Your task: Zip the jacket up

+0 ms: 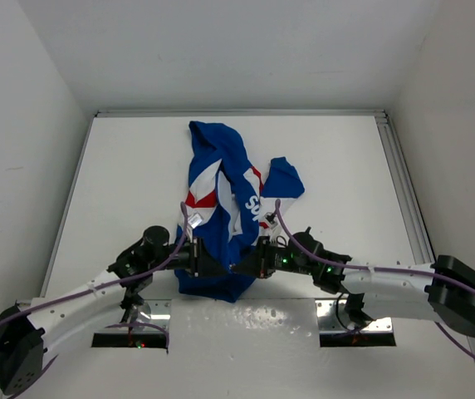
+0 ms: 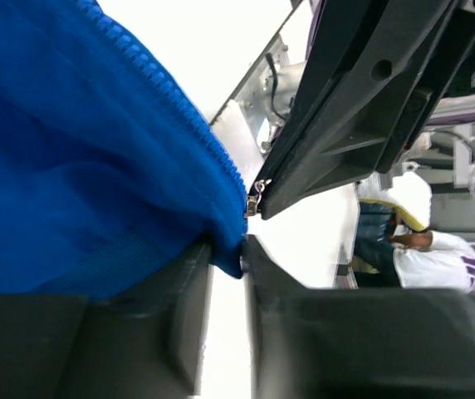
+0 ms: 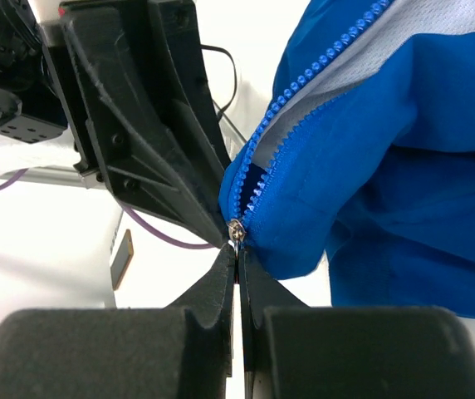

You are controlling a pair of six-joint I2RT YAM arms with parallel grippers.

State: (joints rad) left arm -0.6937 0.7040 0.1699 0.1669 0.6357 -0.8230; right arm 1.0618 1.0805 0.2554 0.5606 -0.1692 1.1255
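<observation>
The jacket (image 1: 221,199), royal blue with red and white panels, lies crumpled mid-table, its near hem lifted between both grippers. My left gripper (image 1: 211,264) pinches the blue hem corner (image 2: 231,249) between its fingertips (image 2: 194,266). My right gripper (image 1: 244,264) faces it and is shut on the small metal zipper pull (image 3: 237,230) at the bottom of the zipper. Above the slider the two rows of blue teeth (image 3: 300,83) spread apart over white lining. In the left wrist view the right gripper's black finger (image 2: 345,125) ends at that slider (image 2: 257,198).
White walls enclose the table on three sides, with a metal rail (image 1: 403,183) along the right edge. Two metal base plates (image 1: 129,337) (image 1: 358,331) sit at the near edge. Purple cables (image 1: 279,218) loop over both arms near the jacket.
</observation>
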